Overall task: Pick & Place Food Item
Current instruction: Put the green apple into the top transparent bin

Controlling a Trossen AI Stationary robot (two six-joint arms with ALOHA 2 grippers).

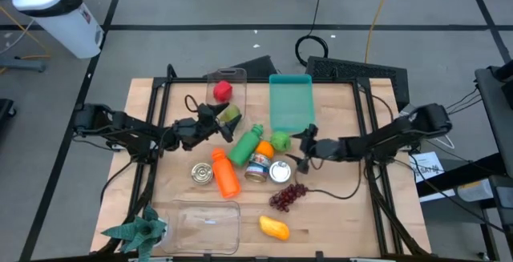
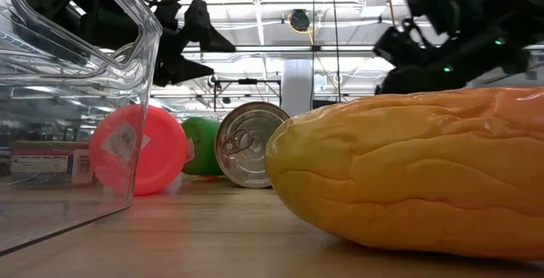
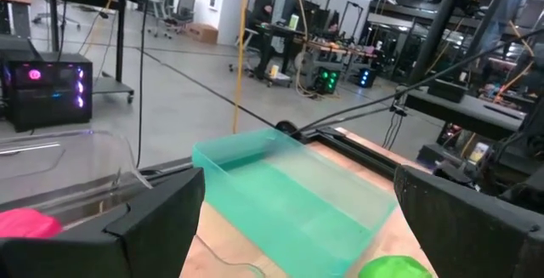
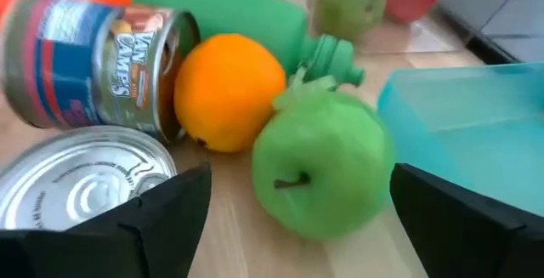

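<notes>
My right gripper (image 1: pixel 307 143) (image 4: pixel 297 189) hovers open just right of a green apple (image 1: pixel 280 140) (image 4: pixel 323 167); its fingers stand apart and the apple lies ahead of them on the table. Beside the apple lie an orange (image 4: pixel 228 91), a green bottle (image 1: pixel 247 143) and a labelled can (image 4: pixel 93 61). My left gripper (image 1: pixel 216 120) (image 3: pixel 297 218) is open near a green pear (image 1: pixel 232 115), facing the teal tray (image 1: pixel 290 102) (image 3: pixel 297 193). A red food item (image 1: pixel 223 90) sits in a clear box on the far side.
An orange bottle (image 1: pixel 226 174), three cans, one (image 1: pixel 202 173) left of that bottle, purple grapes (image 1: pixel 288 196) and a yellow food item (image 1: pixel 274 227) (image 2: pixel 408 176) lie toward the near edge. A clear container (image 1: pixel 204 226) and a leafy green thing (image 1: pixel 136 230) sit at the near left.
</notes>
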